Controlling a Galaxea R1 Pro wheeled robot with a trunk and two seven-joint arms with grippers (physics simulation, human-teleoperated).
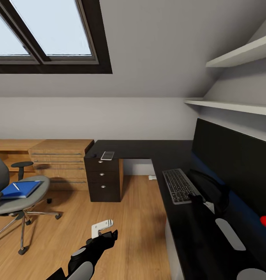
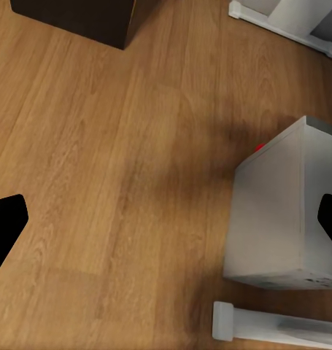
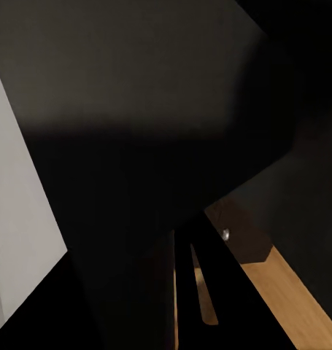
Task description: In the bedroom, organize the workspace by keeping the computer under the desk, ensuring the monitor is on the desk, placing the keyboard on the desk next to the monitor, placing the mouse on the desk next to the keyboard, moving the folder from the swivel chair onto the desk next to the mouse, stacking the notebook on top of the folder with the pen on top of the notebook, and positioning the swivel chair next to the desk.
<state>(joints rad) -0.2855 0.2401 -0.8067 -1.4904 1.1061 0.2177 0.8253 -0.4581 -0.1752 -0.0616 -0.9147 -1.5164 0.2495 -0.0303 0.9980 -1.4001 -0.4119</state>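
Left pincer [image 2: 166, 219] hangs over the wood floor [image 2: 114, 160], fingers wide apart, nothing between them; computer [image 2: 286, 211] stands on the floor just below it. Right pincer: can't tell its state, wrist view is mostly dark bench [image 1: 187, 233] surface. On the bench: keyboard [image 1: 179, 186] beside the monitor [image 1: 234, 163]. Folder [image 1: 20, 189] lies on the swivel chair [image 1: 20, 202] seat, pen [image 1: 16, 186] on top, well apart from the bench.

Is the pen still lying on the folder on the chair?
Touching. The head view shows the pen lying flat across the blue folder, which rests on the chair seat.
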